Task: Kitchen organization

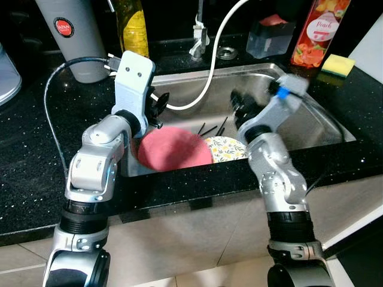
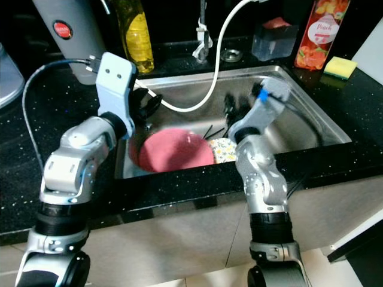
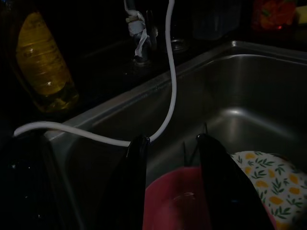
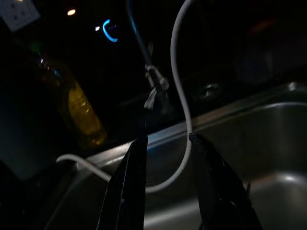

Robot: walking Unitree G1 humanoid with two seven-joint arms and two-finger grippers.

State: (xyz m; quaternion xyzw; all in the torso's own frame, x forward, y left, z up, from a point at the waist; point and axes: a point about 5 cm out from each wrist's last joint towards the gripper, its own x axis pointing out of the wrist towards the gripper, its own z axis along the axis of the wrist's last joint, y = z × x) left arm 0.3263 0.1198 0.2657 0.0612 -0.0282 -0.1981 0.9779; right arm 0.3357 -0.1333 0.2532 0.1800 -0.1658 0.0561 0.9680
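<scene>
One steel sink (image 1: 311, 128), black countertop (image 1: 30, 155)

pink plate (image 1: 173, 147), white plate (image 1: 227, 149) with yellow flowers and green leaves, steel sink (image 1: 323, 128), white hose (image 1: 212, 66), black speckled counter (image 1: 30, 149), yellow sponge (image 1: 337, 64), yellow oil bottle (image 1: 133, 27).

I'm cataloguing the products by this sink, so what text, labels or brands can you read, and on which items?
"JAPAN": red round badge on the grey cylindrical container; smaller print there is blurred.
"Peach": label of the red carton; the rest is too small to read.
Yellow oil bottle: no readable text.
</scene>
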